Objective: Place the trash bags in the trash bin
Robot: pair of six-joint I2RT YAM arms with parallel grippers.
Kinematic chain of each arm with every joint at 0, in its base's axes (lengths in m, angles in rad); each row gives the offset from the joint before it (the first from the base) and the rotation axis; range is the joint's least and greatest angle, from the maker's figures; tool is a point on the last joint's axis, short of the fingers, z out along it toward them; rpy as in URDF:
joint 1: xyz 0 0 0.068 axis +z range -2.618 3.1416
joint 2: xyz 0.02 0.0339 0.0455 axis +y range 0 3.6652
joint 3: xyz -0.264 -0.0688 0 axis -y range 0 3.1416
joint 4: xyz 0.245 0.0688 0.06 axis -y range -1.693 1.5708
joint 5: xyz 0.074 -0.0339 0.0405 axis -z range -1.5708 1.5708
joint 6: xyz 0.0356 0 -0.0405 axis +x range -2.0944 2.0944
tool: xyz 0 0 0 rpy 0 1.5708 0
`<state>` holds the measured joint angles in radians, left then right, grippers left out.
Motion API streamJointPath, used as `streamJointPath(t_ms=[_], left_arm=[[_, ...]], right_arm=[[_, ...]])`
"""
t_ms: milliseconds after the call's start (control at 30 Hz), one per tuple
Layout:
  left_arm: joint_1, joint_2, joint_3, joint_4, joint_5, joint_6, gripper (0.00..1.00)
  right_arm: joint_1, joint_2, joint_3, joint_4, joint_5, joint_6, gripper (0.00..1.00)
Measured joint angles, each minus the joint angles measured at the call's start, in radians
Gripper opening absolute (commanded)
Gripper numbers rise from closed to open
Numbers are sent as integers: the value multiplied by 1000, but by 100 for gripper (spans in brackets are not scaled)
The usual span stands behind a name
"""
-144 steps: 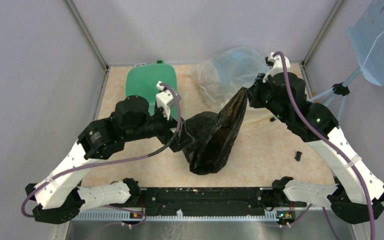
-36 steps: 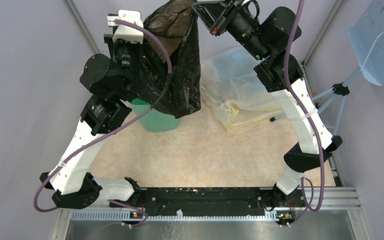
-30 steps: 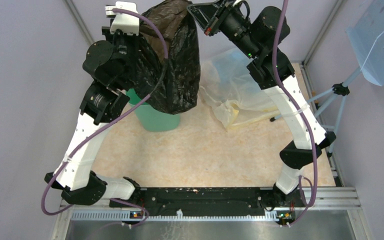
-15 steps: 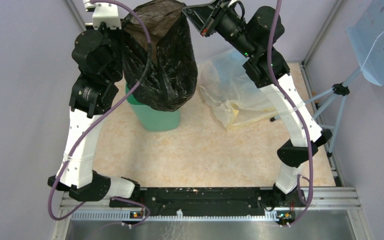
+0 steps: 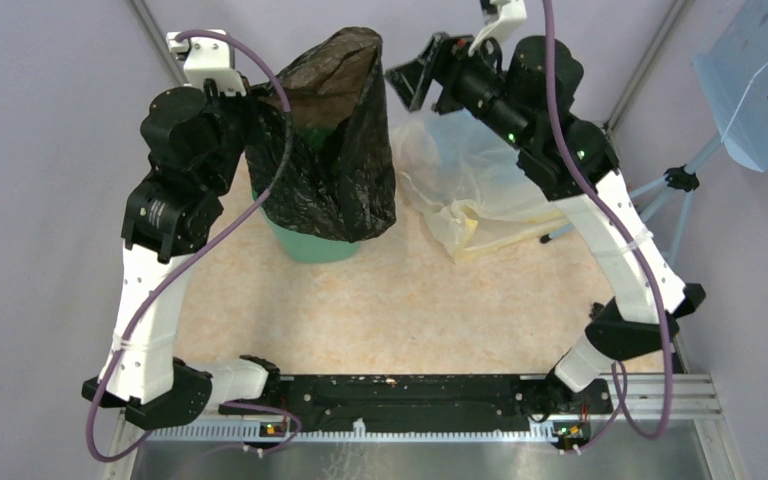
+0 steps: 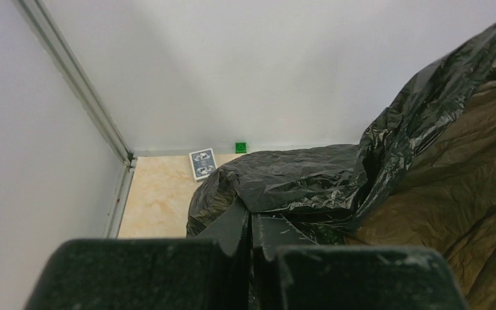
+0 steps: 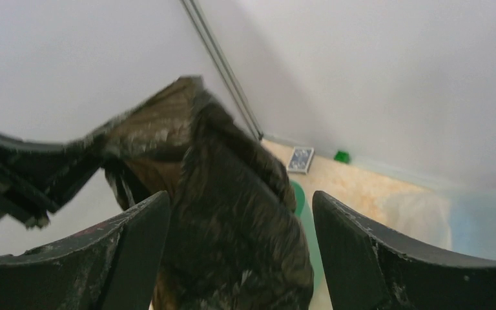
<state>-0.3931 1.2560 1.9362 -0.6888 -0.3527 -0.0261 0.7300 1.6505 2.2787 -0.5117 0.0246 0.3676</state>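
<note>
Jaws: left gripper point(image 6: 250, 223) clamped on glossy black plastic bag point(image 5: 335, 150) over mint-green plastic bin point(image 5: 315, 248); right gripper point(image 7: 239, 206) apart, empty.

From above and behind the arm bases point(image 5: 400, 390) we look steeply down on the whole table point(image 5: 410, 300) around the black trash bag point(image 5: 340, 150). Our left wrist camera sits close against the bag's left side, facing the back wall point(image 6: 265, 71) past the left gripper point(image 6: 250, 226). The right wrist camera faces the bag from its right, a little apart, framed by the right gripper point(image 7: 239, 200). All three views share the bag — both wrist views also catch the card point(image 6: 201, 163) behind it.
</note>
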Motion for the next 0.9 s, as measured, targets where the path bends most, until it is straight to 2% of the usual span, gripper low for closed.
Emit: streamJointPath(t_ms=[100, 300, 400, 467, 733, 900], left_arm=[[0, 3, 0, -18, 24, -14, 0], [2, 33, 19, -40, 52, -29, 0], [3, 53, 41, -50, 57, -29, 0], [3, 63, 58, -62, 58, -32, 0], [5, 66, 104, -98, 69, -32, 0], [5, 64, 115, -118, 76, -32, 0]], right_arm=[[82, -90, -108, -61, 92, -38, 80], [360, -151, -229, -151, 306, -129, 56], [460, -143, -238, -165, 372, -168, 51], [506, -126, -226, -163, 388, -194, 44], [521, 123, 34, -144, 513, -262, 1], [478, 248, 119, -114, 547, -270, 0]])
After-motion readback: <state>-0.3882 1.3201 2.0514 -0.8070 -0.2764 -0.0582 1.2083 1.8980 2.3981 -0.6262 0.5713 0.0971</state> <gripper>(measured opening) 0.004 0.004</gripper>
